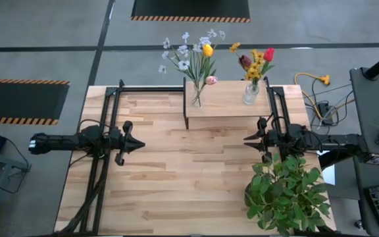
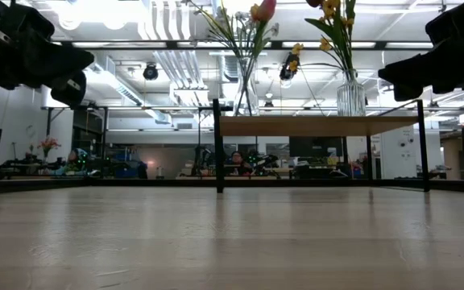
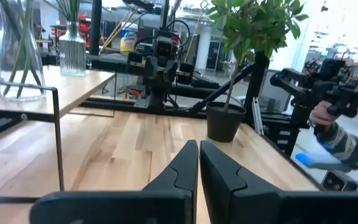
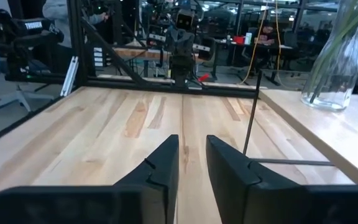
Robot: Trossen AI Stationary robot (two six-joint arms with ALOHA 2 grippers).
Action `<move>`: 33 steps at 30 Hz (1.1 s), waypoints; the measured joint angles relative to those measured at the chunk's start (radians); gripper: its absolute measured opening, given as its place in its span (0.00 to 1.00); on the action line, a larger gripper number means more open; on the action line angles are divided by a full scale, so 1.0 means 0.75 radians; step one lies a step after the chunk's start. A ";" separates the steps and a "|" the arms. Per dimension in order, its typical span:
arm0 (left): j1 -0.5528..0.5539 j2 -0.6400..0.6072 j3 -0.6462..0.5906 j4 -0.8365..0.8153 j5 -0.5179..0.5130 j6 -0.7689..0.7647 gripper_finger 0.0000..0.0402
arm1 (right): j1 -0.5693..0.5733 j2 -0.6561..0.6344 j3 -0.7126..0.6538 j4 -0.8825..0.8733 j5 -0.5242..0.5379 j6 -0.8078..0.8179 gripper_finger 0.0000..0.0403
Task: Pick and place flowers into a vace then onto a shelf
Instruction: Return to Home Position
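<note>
Grey workshop floor and hazard-striped mats (image 1: 22, 99) surround the plank tabletop (image 1: 176, 191), where we find the job all but finished. The shelf (image 1: 226, 99), a small light wood board on thin black legs, stands at the table's far edge. It carries both bunches of flowers. The smooth glass vase (image 1: 197, 99) holds pale blue-white sprigs with a yellow and a pink head (image 1: 193, 56). Near it on the same board, the ribbed glass vase (image 1: 251, 93) holds red, dark red and small yellow blooms (image 1: 256, 64). Both vases stand upright.

Neither arm touches anything. The left gripper (image 1: 140, 145) hangs over bare planks on the table's left side, well apart from the shelf. Its wrist camera shows the fingers (image 3: 179, 171) all but pressed together and holding nothing. The right gripper (image 1: 247, 141) hovers near the shelf's right front leg, above open tabletop. Its fingers (image 4: 160, 165) are parted by a narrow gap, also empty. A bushy potted plant (image 1: 287, 194) stands just beside the right arm.

We judge the placing done and the step in hand to be the retreat to rest. The next move asks only that each arm fold back to its own side. The right arm needs the more care, given the shelf leg and the plant's leaves close by.
</note>
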 joint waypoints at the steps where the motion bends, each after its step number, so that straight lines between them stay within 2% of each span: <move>1: 0.000 0.001 0.000 0.002 0.000 -0.021 0.00 | 0.000 0.001 0.000 0.000 0.000 0.002 0.17; 12: 0.000 0.028 0.001 0.000 -0.002 -0.074 0.00 | 0.000 0.000 0.000 0.001 0.000 0.014 0.17; 19: 0.000 0.068 0.001 0.000 -0.002 -0.075 0.00 | 0.000 0.000 0.000 0.002 -0.001 0.137 0.19; 33: 0.000 0.159 0.001 -0.002 -0.004 -0.076 0.00 | 0.000 0.000 0.000 0.002 -0.002 0.137 0.20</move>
